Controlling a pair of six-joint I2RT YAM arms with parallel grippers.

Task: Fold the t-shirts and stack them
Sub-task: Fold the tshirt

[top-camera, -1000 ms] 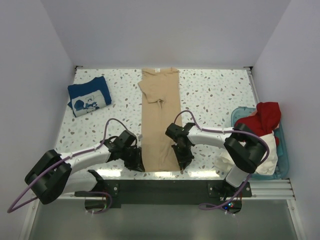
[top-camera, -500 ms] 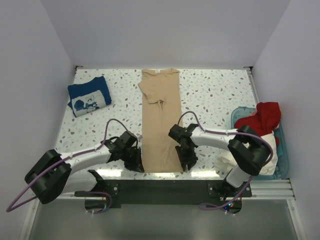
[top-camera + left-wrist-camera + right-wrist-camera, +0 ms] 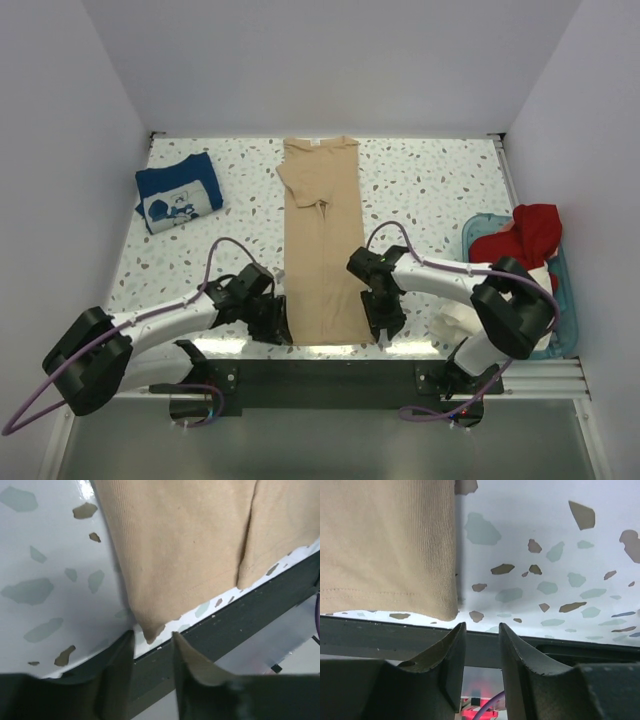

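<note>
**Item:** the plain tan-beige cloth t-shirt lies on the speckled white table, folded into a long narrow strip. Its long axis runs straight away from my bases. The collar is at the far edge and the hem is at the near edge, just short of the black front rail.

**Left gripper:** it is low at the hem's left corner. My wrist view shows the corner's tip just ahead of the gap between the fingers. The jaws are parted and nothing is clamped.

**Right gripper:** it is low at the hem's right corner. The corner sits just ahead of the gap and off toward the strip's side, outside the jaws. The jaws are parted and empty.

**Governing relation:** the two hem corners lie across the strip's short axis, one at each tool. Each arm is nearest its own corner.

**Judgement:** the next fold should carry the hem along the long axis toward the collar, which needs both corners gripped together. The right tool needs a small shift inward first, or its jaws may shut on bare table.

**Other stock:**
- The folded navy blue t-shirt with white print lies at far left, well apart.
- The red t-shirt and the cream-white t-shirt sit in the teal plastic basket at right.
</note>
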